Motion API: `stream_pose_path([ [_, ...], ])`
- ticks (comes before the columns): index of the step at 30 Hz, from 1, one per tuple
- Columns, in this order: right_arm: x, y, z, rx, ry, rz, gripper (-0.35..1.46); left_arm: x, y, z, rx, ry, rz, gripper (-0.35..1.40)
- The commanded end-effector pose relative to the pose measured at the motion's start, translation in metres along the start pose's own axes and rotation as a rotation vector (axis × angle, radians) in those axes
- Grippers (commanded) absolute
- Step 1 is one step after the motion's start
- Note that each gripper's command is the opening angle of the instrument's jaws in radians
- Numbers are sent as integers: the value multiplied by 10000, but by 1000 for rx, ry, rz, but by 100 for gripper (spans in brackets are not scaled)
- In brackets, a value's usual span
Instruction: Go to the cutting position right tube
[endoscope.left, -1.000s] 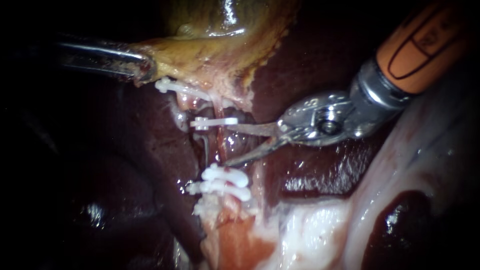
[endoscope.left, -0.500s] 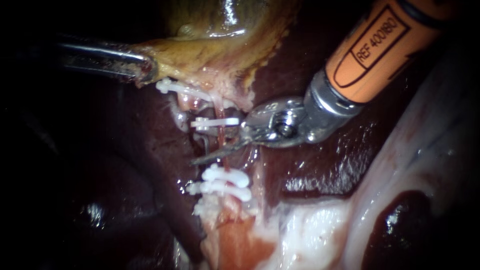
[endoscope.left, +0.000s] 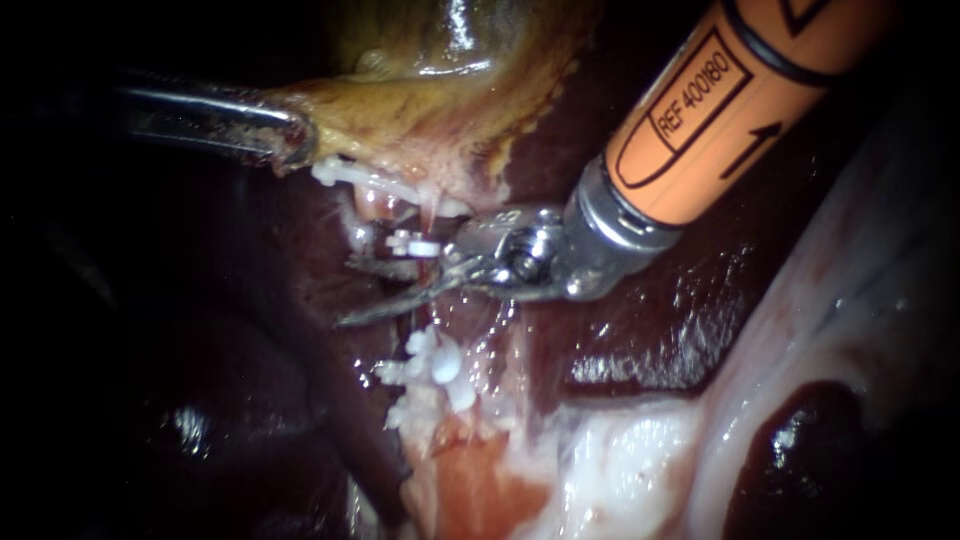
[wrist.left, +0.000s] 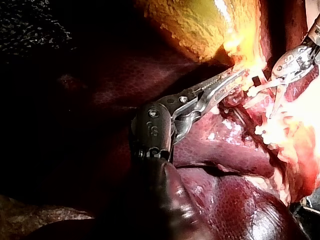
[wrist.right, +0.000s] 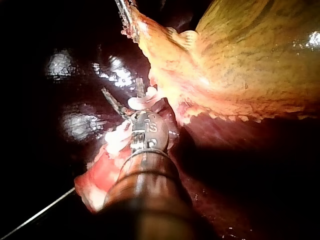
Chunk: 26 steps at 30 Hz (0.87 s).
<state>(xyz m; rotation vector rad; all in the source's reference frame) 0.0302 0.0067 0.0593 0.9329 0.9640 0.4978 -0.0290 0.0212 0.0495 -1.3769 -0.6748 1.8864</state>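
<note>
The yellow gallbladder (endoscope.left: 420, 110) is held up at its edge by my left instrument (endoscope.left: 285, 140), whose jaws are shut on it; the left wrist view shows the same grip (wrist.left: 235, 77). A thin pink right tube (endoscope.left: 430, 212) runs down from the gallbladder past an upper white clip (endoscope.left: 415, 243) to a pair of lower white clips (endoscope.left: 435, 362). My right instrument (endoscope.left: 365, 292), on an orange shaft, has two thin blades open astride the tube between the upper clip and the lower pair. The right wrist view shows those blades (wrist.right: 122, 95) spread beside a clip (wrist.right: 141, 102).
Dark red liver (endoscope.left: 650, 320) lies around and under the tubes. Another white clip (endoscope.left: 340, 172) sits just below my left instrument's tip. Pale white and pink tissue (endoscope.left: 600, 470) lies below the lower clips. A thin pale wire-like strand (wrist.right: 35, 217) crosses beside the right shaft.
My right instrument has moved left along the liver; its open blades now reach across the tube below the upper clip. The lower clips have tilted. My left instrument holds still.
</note>
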Motion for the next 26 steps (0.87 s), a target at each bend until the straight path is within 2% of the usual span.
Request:
stream_pose_path([
  [1, 3, -6, 0, 20, 6, -3, 131, 0, 0, 0, 0, 0, 0, -35],
  [7, 16, -34, 3, 108, 16, -10, 131, 0, 0, 0, 0, 0, 0, -35],
  [10, 22, -41, 2, 152, 19, -10, 131, 0, 0, 0, 0, 0, 0, -35],
  [14, 26, -42, 0, 154, 29, -11, 131, 0, -1, 0, 0, 0, 0, -35],
  [26, 25, -39, -2, 154, 29, -11, 131, 0, -1, 0, 0, 0, 0, -35],
])
